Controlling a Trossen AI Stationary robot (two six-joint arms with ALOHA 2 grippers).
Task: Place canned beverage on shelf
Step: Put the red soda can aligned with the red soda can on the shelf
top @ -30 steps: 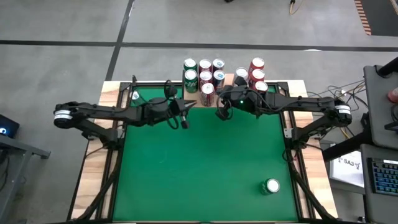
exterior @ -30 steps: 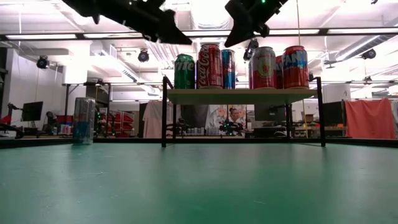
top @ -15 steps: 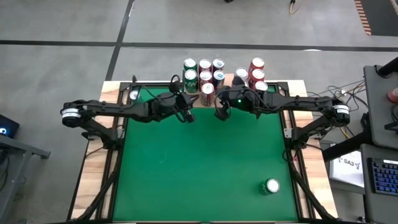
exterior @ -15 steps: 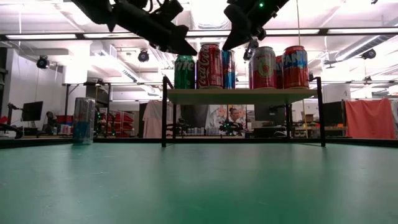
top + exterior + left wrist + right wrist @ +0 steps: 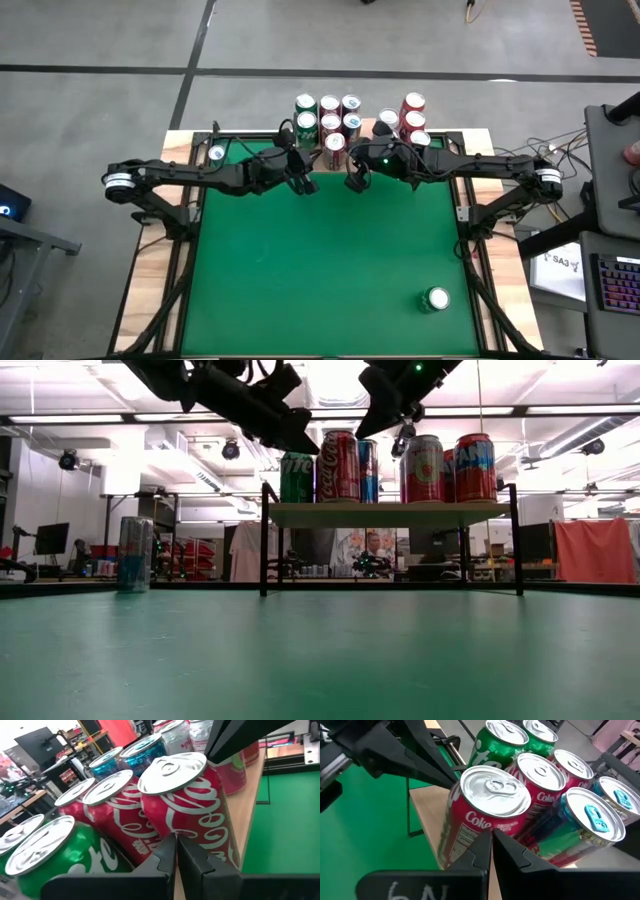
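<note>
Green desk (image 5: 320, 250) below, and at its far edge the shelf (image 5: 390, 513) carries upright cans. Both arms hover at its front, left gripper (image 5: 305, 186) and right gripper (image 5: 352, 182) with jaws clenched and empty, flanking the front red cola can (image 5: 334, 148), silver lid up. One can (image 5: 436, 299) stands alone, nearer the right arm.

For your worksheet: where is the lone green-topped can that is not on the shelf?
In the high view, the green-topped can stands alone on the green tabletop near its front right corner, far from the shelf at the back edge.
</note>
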